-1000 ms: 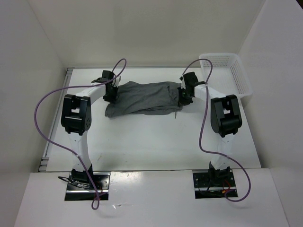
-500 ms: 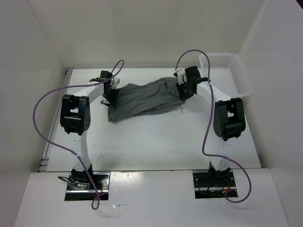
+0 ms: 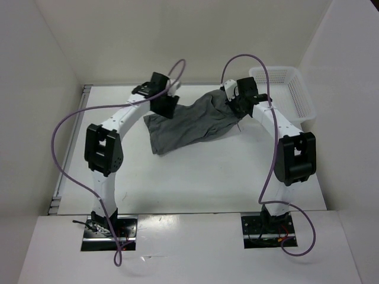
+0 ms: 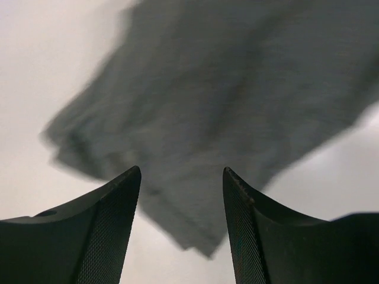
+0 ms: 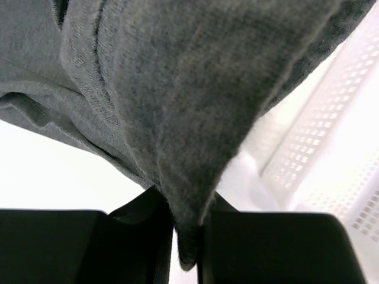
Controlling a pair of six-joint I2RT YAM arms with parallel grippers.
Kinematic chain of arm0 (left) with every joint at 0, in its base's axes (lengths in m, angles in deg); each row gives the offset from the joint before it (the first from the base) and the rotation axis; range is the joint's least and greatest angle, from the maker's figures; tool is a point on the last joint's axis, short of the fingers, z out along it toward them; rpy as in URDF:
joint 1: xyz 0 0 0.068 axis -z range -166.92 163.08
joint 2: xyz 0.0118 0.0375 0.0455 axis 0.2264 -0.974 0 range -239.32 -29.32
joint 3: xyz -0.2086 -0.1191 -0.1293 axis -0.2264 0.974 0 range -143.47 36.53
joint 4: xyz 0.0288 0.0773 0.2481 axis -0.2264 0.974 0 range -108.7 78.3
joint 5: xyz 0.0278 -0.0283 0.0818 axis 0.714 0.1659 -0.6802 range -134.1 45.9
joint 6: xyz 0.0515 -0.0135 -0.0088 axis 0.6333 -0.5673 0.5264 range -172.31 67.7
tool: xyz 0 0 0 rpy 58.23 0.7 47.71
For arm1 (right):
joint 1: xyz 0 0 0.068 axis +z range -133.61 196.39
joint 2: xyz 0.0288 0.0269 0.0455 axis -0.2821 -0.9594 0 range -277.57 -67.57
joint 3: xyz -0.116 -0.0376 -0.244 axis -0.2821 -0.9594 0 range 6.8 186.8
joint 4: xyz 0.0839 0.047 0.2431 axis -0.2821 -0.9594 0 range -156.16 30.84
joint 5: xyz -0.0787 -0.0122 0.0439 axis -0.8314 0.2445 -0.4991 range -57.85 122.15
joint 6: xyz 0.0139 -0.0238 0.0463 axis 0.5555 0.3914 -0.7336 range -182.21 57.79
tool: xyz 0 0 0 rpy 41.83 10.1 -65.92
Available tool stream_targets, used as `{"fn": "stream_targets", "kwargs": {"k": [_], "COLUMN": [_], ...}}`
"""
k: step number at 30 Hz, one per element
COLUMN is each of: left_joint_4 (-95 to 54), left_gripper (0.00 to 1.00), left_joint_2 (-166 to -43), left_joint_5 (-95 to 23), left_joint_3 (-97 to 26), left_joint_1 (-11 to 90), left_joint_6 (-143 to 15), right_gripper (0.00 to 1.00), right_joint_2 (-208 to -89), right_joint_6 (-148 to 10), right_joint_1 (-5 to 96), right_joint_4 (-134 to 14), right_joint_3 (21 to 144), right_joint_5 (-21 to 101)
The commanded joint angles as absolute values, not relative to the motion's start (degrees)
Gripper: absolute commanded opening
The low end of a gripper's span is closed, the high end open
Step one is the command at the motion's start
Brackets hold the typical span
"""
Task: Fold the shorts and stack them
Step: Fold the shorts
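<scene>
The grey shorts (image 3: 192,121) hang and trail across the far middle of the table, raised at their right end. My right gripper (image 3: 233,102) is shut on the shorts' right edge; in the right wrist view the grey cloth (image 5: 177,118) runs down between the closed fingers (image 5: 142,236). My left gripper (image 3: 163,107) is open and empty, lifted above the shorts' left end. In the left wrist view the shorts (image 4: 237,106) lie blurred below the spread fingers (image 4: 106,225), apart from them.
A white mesh basket (image 3: 296,92) stands at the far right corner of the table, close to the right gripper; it also shows in the right wrist view (image 5: 331,136). White walls enclose the table on three sides. Purple cables loop off both arms.
The left gripper has let go of the shorts and risen toward the right. The right gripper has lifted its end up and back, so the cloth now hangs slanted down to the left.
</scene>
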State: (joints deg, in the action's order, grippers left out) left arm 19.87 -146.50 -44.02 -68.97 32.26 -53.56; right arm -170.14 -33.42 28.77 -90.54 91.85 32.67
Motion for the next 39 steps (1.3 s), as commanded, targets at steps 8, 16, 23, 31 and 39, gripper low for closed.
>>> {"fn": "stream_targets", "kwargs": {"k": [8, 16, 23, 31, 39], "left_joint_4": [21.9, 27.4, 20.8, 17.7, 18.2], "left_gripper": [0.66, 0.69, 0.74, 0.75, 0.74], "left_joint_2": [-169.8, -170.5, -155.4, -158.4, -165.6], "left_joint_5": [-26.3, -19.8, -15.0, -30.9, -27.8], "left_joint_3": [-91.1, -100.9, -79.5, -71.0, -74.7], "left_joint_1": [41.0, 39.9, 30.9, 28.6, 28.0], "left_joint_6": [-52.3, -52.3, -52.3, -52.3, -52.3], "right_gripper": [0.0, 0.0, 0.0, 0.0, 0.0], "right_joint_2": [-163.6, -161.0, -159.9, -161.8, -163.6], "right_joint_6": [-28.1, -26.9, -23.4, -19.9, -17.6], "right_joint_1": [28.7, 28.7, 28.7, 32.8, 43.3], "right_joint_4": [-90.1, -90.6, -90.1, -86.5, -83.7], "right_joint_3": [92.1, 92.6, 93.2, 92.6, 90.3], "right_joint_5": [26.0, 24.3, 20.8, 9.8, 2.4]}}
